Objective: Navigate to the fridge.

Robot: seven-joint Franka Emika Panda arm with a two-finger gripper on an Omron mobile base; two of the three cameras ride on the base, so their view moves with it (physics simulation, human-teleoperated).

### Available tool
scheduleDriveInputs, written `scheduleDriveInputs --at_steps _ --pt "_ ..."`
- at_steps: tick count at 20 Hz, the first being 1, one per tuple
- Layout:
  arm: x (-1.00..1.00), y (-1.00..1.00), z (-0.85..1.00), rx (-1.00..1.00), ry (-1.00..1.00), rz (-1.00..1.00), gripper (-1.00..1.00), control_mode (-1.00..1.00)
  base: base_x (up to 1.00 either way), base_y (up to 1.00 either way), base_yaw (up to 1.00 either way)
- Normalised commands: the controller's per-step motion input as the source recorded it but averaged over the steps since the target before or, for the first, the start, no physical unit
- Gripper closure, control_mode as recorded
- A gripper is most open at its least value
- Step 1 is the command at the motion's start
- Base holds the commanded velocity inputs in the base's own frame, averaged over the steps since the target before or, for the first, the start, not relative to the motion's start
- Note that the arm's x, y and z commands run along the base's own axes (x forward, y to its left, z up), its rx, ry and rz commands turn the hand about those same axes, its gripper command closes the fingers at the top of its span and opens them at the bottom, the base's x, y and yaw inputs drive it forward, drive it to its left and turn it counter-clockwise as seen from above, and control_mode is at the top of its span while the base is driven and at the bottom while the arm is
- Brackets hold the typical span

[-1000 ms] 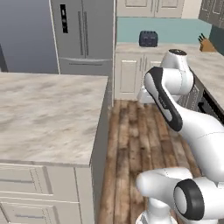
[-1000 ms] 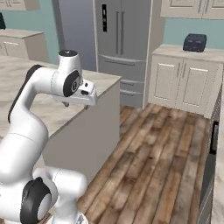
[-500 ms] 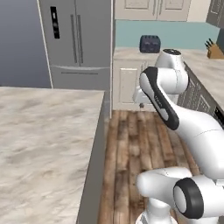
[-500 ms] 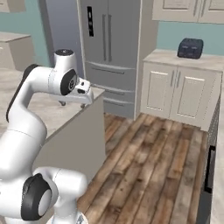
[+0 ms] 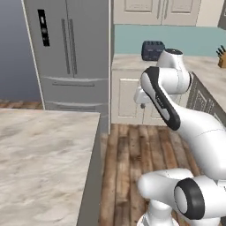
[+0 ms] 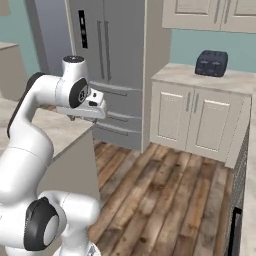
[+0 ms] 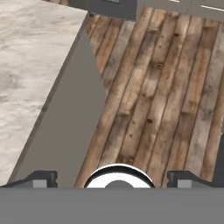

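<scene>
The two-finger gripper (image 7: 112, 178) hangs with its dark tips spread wide apart and nothing between them, pointing down at the brown wood plank floor (image 7: 166, 87) just beside the grey-sided island with a marbled stone top (image 7: 30, 65). In the base views the white arm's hand (image 6: 92, 107) is held well above the height of that island top (image 5: 44, 163). The tall grey French-door fridge (image 5: 73, 57) stands straight ahead past the island, its two long bar handles (image 6: 103, 50) at the door seam and a narrow black display panel (image 5: 43, 28) on the left door. To its right, cream panelled cabinets (image 6: 200, 120) carry a dark toaster (image 6: 211, 62) on their counter, and a knife block (image 5: 221, 59) stands further along.
</scene>
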Motion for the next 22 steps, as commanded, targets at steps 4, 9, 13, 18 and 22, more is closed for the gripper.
scheduleDriveInputs --at_steps 4,9,13,18,22 --pt "0.0 0.0 0.0 0.0 0.0 0.0 -1.0 1.0 1.0 -0.43 0.0" --pt "0.0 0.0 0.0 0.0 0.0 0.0 -1.0 1.0 1.0 -0.44 0.0" --pt "0.0 0.0 0.0 0.0 0.0 0.0 -1.0 1.0 1.0 -0.52 0.0" --pt "0.0 0.0 0.0 0.0 0.0 0.0 -1.0 1.0 1.0 -0.4 0.11" --pt "0.0 0.0 0.0 0.0 0.0 0.0 -1.0 1.0 1.0 -0.33 0.22"
